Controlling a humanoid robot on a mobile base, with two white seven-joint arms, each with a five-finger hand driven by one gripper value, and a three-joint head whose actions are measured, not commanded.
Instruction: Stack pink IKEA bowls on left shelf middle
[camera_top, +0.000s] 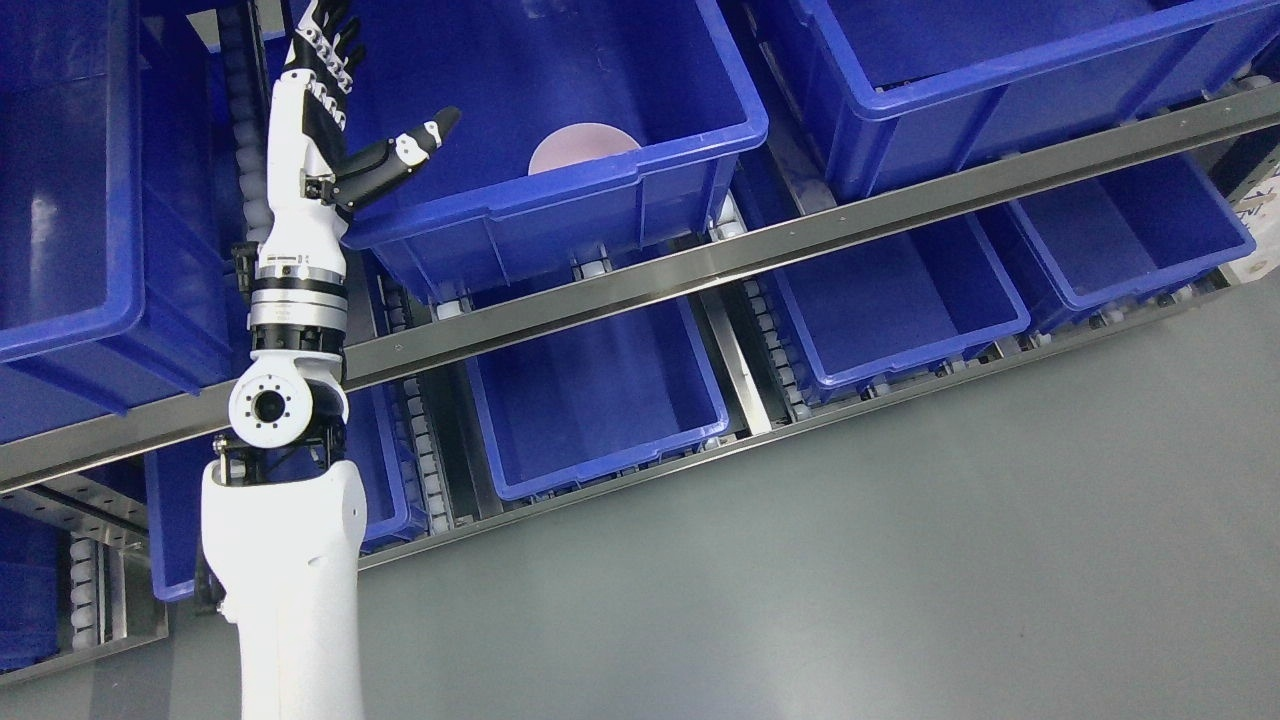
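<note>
The left arm (285, 560) rises from the bottom edge at about 7 o'clock and reaches straight up toward 11 o'clock of the picture. At its top the left hand (335, 110) is open: the fingers (325, 45) point upward and are spread a little, the thumb (400, 155) sticks out toward 2 o'clock, and the hand has hold of nothing. The hand stands in front of the left corner of a large blue bin (560, 190) on the upper shelf level, near 12 o'clock; whether it touches the bin's wall I cannot tell. Inside this bin, a pink bowl (583, 147) is seen only partly, its round top showing just above the bin's front rim, at the 3 o'clock side of the thumb and apart from it. A metal shelf rail (800, 235) runs slanted across the picture under this bin. Below the rail, toward 4 and 6 o'clock, sit more blue bins (600, 400). The grey floor (900, 560) fills the lower right part, around 5 o'clock.
</note>
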